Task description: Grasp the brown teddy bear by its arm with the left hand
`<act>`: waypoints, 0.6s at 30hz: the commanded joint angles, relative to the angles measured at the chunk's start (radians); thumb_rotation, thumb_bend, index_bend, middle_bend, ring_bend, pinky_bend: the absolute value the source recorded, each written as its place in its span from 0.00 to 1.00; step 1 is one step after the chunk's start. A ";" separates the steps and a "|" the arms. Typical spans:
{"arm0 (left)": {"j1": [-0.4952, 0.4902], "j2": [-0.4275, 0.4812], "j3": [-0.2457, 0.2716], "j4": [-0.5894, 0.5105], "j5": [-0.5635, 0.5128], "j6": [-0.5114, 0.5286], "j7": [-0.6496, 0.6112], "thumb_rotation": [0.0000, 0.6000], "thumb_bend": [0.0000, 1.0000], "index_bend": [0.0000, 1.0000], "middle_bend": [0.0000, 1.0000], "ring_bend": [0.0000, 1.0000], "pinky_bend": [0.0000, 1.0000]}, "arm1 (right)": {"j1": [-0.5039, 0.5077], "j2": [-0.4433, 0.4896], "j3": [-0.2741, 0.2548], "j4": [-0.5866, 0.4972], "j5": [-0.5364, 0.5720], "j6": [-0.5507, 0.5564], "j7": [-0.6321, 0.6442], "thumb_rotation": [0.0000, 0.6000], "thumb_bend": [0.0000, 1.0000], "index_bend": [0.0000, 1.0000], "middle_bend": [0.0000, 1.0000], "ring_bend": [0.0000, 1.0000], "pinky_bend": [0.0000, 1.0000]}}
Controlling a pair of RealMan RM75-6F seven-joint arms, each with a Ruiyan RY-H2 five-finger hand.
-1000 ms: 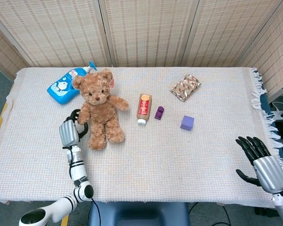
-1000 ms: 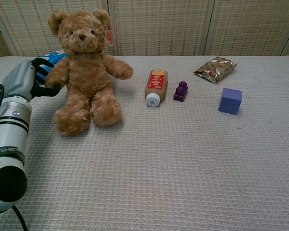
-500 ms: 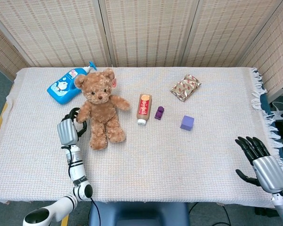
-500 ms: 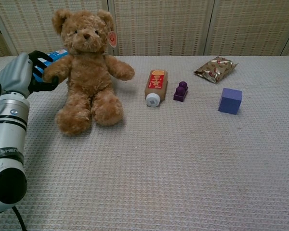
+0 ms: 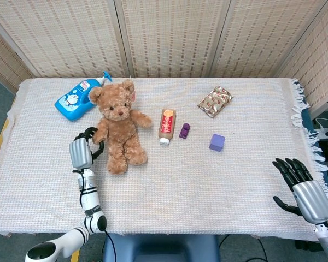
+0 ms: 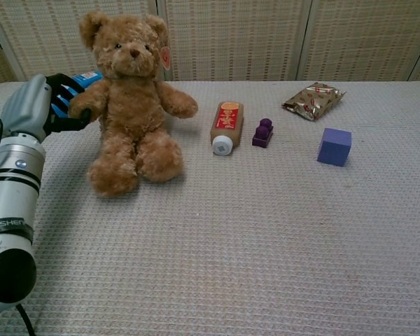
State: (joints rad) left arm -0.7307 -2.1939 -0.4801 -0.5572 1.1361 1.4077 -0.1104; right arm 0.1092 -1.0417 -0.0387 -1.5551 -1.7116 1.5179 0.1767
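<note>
Left hand (image 5: 83, 150) at left of centre in the head view, dark fingers curled round the near arm of the brown teddy bear (image 5: 119, 126), gripping it. In the chest view, same left hand (image 6: 36, 106) at upper left, fingers wrapped on that arm's end. Bear seated toward upper left of the table (image 5: 169, 180), just beside the blue bottle (image 5: 76, 98). Shifted a little toward frame right over the last second, head leaning likewise (dragged along by the arm, apparently), so grasp probably already firm and task close to done. Right hand (image 5: 303, 188) at lower right of the head view, fingers spread, holding nothing, same place as before. Orange bottle (image 5: 166, 125) untouched at centre.
</note>
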 commanded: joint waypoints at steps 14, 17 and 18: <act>0.014 -0.001 0.016 -0.012 0.016 -0.016 -0.018 1.00 0.40 0.39 0.51 0.45 0.50 | 0.000 0.001 -0.001 0.000 -0.001 0.000 0.003 1.00 0.13 0.00 0.04 0.00 0.03; 0.021 0.009 0.016 -0.031 0.003 -0.047 0.012 1.00 0.40 0.45 0.57 0.47 0.50 | 0.000 0.001 0.000 0.000 0.000 0.000 0.002 1.00 0.13 0.00 0.04 0.00 0.03; 0.025 0.012 0.016 -0.039 -0.001 -0.053 0.018 1.00 0.40 0.47 0.58 0.48 0.50 | 0.000 0.001 0.000 0.000 -0.001 0.001 0.002 1.00 0.13 0.00 0.04 0.00 0.03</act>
State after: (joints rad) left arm -0.7113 -2.1877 -0.4645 -0.5840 1.1423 1.3674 -0.1048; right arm 0.1090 -1.0406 -0.0390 -1.5552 -1.7122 1.5186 0.1793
